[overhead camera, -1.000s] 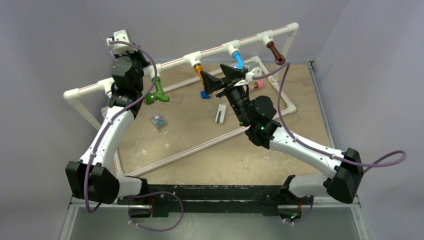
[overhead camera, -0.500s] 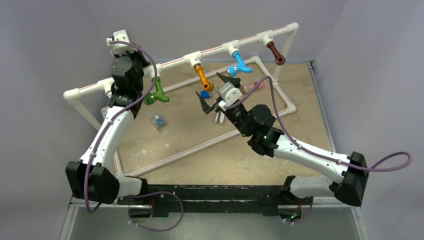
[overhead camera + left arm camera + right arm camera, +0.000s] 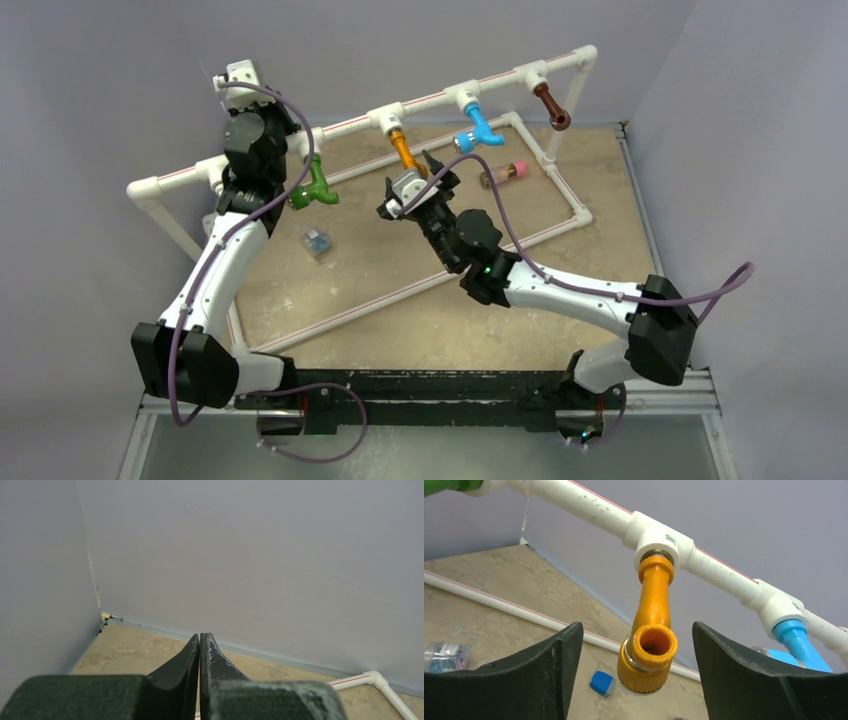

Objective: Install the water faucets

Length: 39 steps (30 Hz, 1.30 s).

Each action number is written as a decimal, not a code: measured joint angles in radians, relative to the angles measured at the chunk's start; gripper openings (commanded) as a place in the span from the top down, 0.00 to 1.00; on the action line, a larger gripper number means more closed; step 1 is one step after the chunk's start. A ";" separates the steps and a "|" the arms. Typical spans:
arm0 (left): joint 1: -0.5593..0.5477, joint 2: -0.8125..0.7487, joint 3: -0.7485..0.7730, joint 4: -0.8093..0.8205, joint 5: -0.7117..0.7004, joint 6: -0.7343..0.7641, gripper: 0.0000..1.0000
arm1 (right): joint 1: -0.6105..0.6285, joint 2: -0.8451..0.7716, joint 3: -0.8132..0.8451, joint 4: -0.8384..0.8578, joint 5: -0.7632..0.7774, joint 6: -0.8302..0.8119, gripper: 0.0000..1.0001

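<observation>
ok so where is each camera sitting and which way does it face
top external: above and behind the bases, looking down on the table and pipe frame; left arm and right arm show.
left wrist: on the left arm, facing the wall; shut left gripper at the bottom.
right wrist: on the right arm, looking up at the orange faucet; open right gripper flanks it.
shared: top external and right wrist both show the orange faucet and blue faucet.
</observation>
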 measured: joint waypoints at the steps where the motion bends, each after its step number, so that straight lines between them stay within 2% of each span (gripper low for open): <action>1: 0.000 0.000 0.000 0.000 0.000 0.000 1.00 | 0.000 0.013 0.007 0.010 0.015 -0.003 0.24; 5: 0.000 0.000 0.000 0.000 0.000 0.000 1.00 | 0.000 0.042 0.034 0.040 0.061 -0.005 0.31; 8: 0.000 0.000 0.000 0.000 0.001 0.000 1.00 | 0.000 0.053 0.049 0.065 0.084 -0.005 0.40; 11: 0.000 0.000 0.000 0.000 0.001 0.000 1.00 | 0.000 0.056 0.057 0.072 0.099 0.001 0.57; 16: 0.001 0.000 0.000 -0.002 0.004 0.000 1.00 | 0.003 0.060 0.062 0.073 0.101 0.028 0.97; 17: 0.001 0.000 0.000 -0.002 0.005 0.000 1.00 | 0.004 0.063 0.063 0.074 0.105 0.036 1.00; 22: 0.005 0.002 0.002 -0.001 0.008 0.000 1.00 | 0.004 0.069 0.079 0.064 0.122 0.117 1.00; 26: 0.006 0.002 0.002 -0.001 0.008 0.000 1.00 | 0.002 0.069 0.084 0.058 0.141 0.266 1.00; 30: 0.007 0.003 0.003 0.000 0.008 0.000 1.00 | -0.003 0.068 0.084 0.060 0.154 0.494 1.00; 39: 0.014 0.009 0.006 0.006 0.005 0.000 1.00 | -0.045 0.065 0.058 0.079 0.163 1.114 1.00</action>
